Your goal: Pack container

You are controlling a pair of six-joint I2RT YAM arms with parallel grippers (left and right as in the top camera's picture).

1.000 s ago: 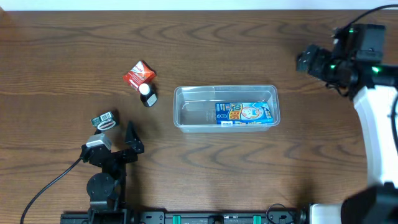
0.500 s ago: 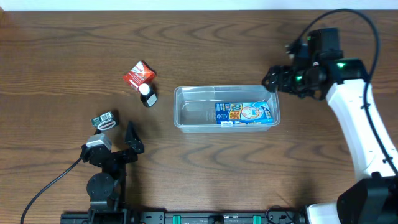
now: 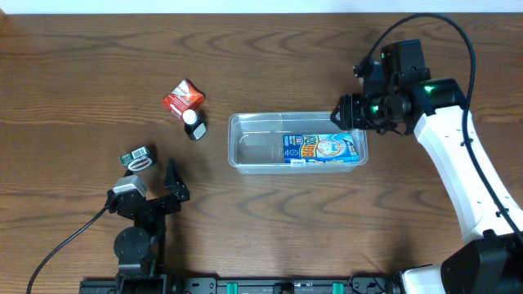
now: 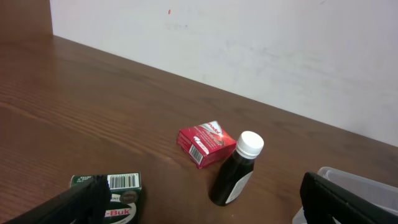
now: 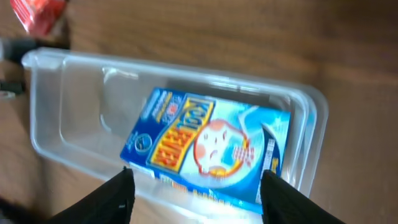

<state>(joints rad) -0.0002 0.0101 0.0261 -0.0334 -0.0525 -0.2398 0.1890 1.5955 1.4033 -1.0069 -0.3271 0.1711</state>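
Note:
The clear plastic container [image 3: 245, 153] lies mid-table with a blue-and-white box [image 3: 321, 149] in its right half. My right gripper [image 3: 340, 119] hovers open over its right end; the right wrist view shows the container [image 5: 68, 118] and the box [image 5: 208, 146] between my spread fingers. My left gripper [image 3: 174, 186] is open and empty at the front left. A green box [image 3: 137, 158] lies beside it. A red packet [image 3: 181, 98] and a dark bottle with a white cap [image 3: 193, 124] lie left of the container, and show in the left wrist view as packet [image 4: 206, 142] and bottle [image 4: 236, 169].
The green box [image 4: 115, 193] sits right by my left finger in the left wrist view. A white wall runs behind the table's far edge. The container's corner [image 4: 364, 186] shows at the right of that view.
My right arm has swung from the far right toward the left and down, and now stands over the container's right end. The left arm and all objects have stayed put.

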